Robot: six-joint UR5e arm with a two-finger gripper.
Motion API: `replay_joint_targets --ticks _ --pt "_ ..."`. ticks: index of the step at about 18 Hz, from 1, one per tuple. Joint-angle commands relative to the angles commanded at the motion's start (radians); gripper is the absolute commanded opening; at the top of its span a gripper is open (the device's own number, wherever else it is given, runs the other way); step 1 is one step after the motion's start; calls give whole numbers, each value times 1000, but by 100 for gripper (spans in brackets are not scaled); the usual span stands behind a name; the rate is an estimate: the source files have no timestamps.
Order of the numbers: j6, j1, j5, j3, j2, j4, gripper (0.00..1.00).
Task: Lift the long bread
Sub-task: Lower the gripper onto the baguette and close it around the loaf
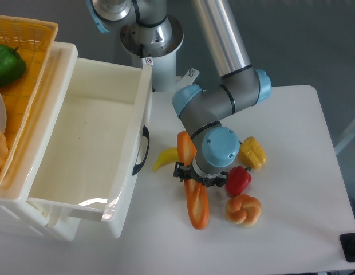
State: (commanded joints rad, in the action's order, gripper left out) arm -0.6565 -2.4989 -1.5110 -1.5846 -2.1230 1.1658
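The long bread (196, 195) lies on the white table (292, 217), left of the knotted bun (243, 209). Behind the bun, the gripper (196, 175) straddles the loaf's middle; its black fingers are visible on either side of the loaf, open wide. Further back sit a red pepper (239, 180), yellow pepper and banana (165, 158)

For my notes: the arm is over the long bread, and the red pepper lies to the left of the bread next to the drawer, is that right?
Not quite. In the camera view the red pepper lies right of the long bread, beside the knotted bun; the banana is what lies by the drawer. The arm is over the bread.
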Motion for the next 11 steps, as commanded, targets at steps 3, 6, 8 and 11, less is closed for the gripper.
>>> replay_joint_targets --ticks 3,6,8,11 --pt "-11 -2 -2 23 8 0 9" --pt "-12 -2 -2 61 9 3 7" --pt "-14 -2 -3 78 14 8 7" --pt "-15 -2 -2 95 26 9 7"
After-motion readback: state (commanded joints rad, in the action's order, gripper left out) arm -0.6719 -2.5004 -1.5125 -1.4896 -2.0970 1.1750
